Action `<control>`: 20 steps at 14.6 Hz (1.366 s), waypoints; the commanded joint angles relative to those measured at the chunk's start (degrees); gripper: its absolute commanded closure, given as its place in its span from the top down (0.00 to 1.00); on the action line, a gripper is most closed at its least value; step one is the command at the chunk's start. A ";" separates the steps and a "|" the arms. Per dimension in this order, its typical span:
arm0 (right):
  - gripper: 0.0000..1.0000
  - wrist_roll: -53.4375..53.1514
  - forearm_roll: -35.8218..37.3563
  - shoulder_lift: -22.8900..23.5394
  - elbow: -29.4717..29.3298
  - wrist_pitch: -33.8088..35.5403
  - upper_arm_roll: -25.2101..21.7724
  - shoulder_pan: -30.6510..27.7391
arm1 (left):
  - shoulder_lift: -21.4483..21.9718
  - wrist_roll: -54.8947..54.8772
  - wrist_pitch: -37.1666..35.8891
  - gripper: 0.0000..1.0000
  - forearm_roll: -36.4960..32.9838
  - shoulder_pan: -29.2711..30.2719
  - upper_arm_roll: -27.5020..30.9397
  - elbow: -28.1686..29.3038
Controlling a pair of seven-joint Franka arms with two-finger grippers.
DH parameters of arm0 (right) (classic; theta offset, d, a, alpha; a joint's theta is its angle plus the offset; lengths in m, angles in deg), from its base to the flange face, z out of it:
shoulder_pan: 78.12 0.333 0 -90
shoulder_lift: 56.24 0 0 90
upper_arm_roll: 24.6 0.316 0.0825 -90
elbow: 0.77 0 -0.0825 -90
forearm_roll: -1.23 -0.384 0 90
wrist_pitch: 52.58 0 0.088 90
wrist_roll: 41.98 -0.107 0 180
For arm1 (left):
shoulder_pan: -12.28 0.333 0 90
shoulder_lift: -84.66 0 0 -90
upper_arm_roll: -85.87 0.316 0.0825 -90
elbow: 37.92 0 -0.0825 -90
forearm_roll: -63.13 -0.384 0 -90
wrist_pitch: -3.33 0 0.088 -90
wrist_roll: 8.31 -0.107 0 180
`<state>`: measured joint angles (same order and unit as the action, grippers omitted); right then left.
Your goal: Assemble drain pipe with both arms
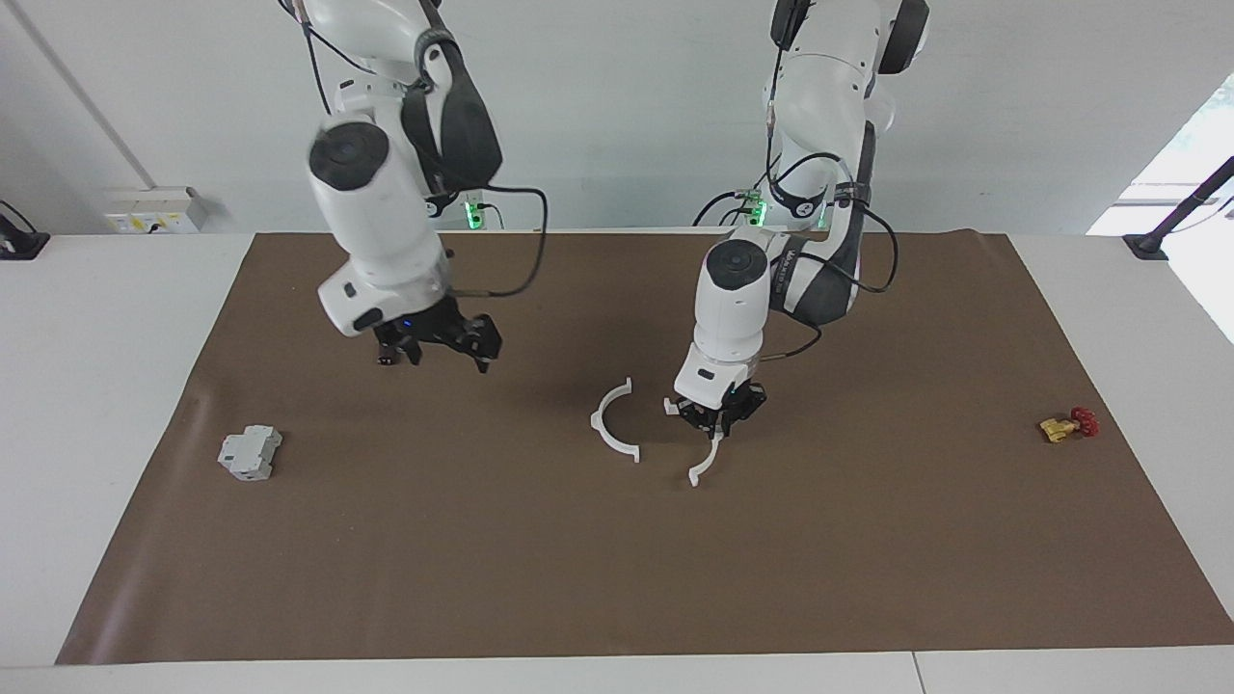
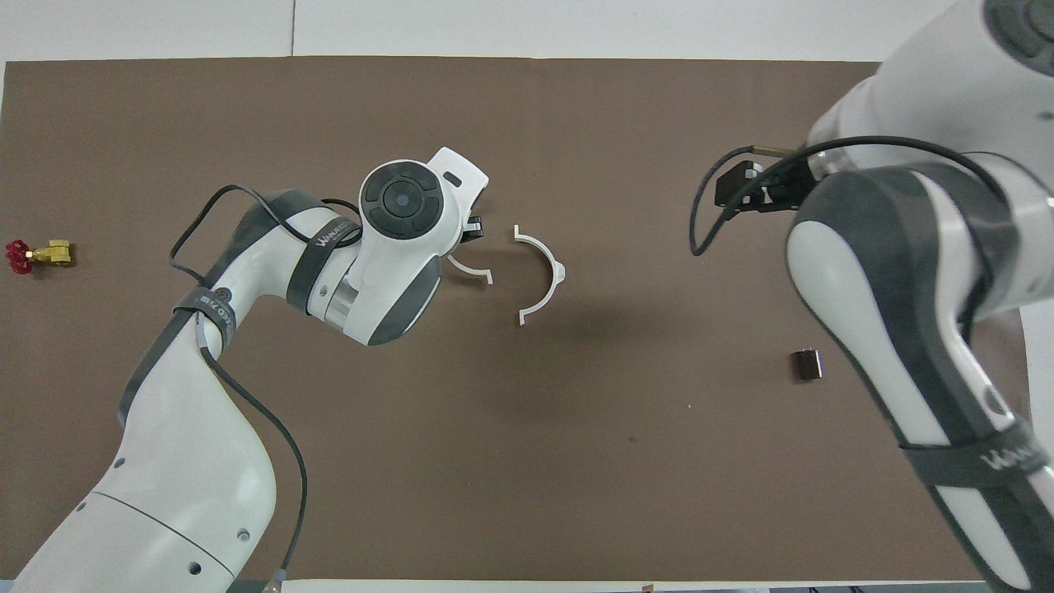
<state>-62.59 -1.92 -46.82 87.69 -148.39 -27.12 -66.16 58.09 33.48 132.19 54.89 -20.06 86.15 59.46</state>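
Note:
One white half-ring arc [image 1: 609,429] lies flat on the brown mat [image 1: 617,578] near its middle; it also shows in the overhead view [image 2: 545,276]. My left gripper [image 1: 718,416] is shut on the other white arc [image 1: 704,467] and holds it low over the mat, right beside the lying arc, their open sides facing each other and their ends apart. In the overhead view the left gripper [image 2: 471,235] is mostly under its wrist, with the held arc [image 2: 471,270] sticking out. My right gripper [image 1: 436,355] is open and empty, raised over the mat toward the right arm's end; it also shows in the overhead view [image 2: 741,188].
A grey boxy block [image 1: 250,452] sits on the mat at the right arm's end. A small dark cylinder [image 2: 807,364] lies nearer to the robots than that block. A yellow-and-red valve piece [image 1: 1068,424] lies at the left arm's end [image 2: 33,255].

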 commanded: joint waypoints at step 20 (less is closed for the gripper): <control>1.00 15.43 4.74 -14.69 9.28 8.63 -1.25 -6.42 | 1.43 1.00 -1.07 0.00 -0.91 -7.03 0.69 6.06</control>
<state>-49.11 2.41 -60.25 95.15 -138.35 -28.58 -71.76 58.16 34.15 131.67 54.89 -25.75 86.14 62.70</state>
